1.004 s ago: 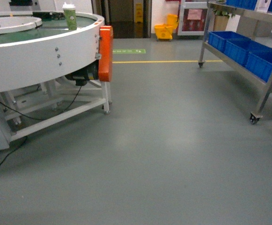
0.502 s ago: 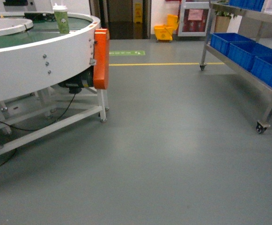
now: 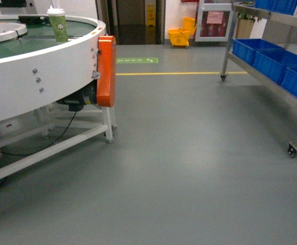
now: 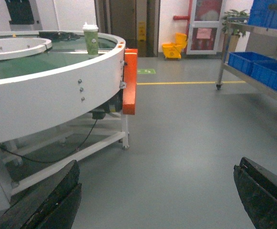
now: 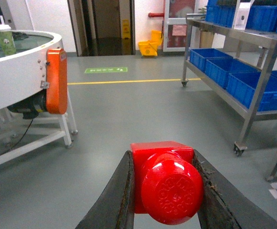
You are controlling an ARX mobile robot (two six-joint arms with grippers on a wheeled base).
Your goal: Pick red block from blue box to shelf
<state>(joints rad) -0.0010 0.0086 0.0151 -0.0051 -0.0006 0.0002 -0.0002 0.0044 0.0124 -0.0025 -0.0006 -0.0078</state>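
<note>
The red block [image 5: 171,191] shows only in the right wrist view, glossy, with its round stud turned toward the camera. My right gripper [image 5: 162,160] is shut on it, a dark finger pressed to each side. In the left wrist view my left gripper [image 4: 157,188] is open over bare grey floor, its fingers [image 4: 57,200] wide apart with nothing between them. The steel shelf [image 3: 228,41] stands at the right, with its post [image 5: 255,90] also in the right wrist view. Blue boxes are in view on the shelf. Neither gripper appears in the head view.
A round white conveyor table [image 3: 36,66] with an orange cover [image 3: 106,71] and a green cup [image 3: 58,24] fills the left. Dark blue crates [image 3: 271,64] sit on the shelf's low tier. A yellow mop bucket [image 3: 180,34] stands far back by a doorway.
In the head view the round table has slid left and the shelf's wheel has moved right and lower, so the base has rolled forward across the floor.
</note>
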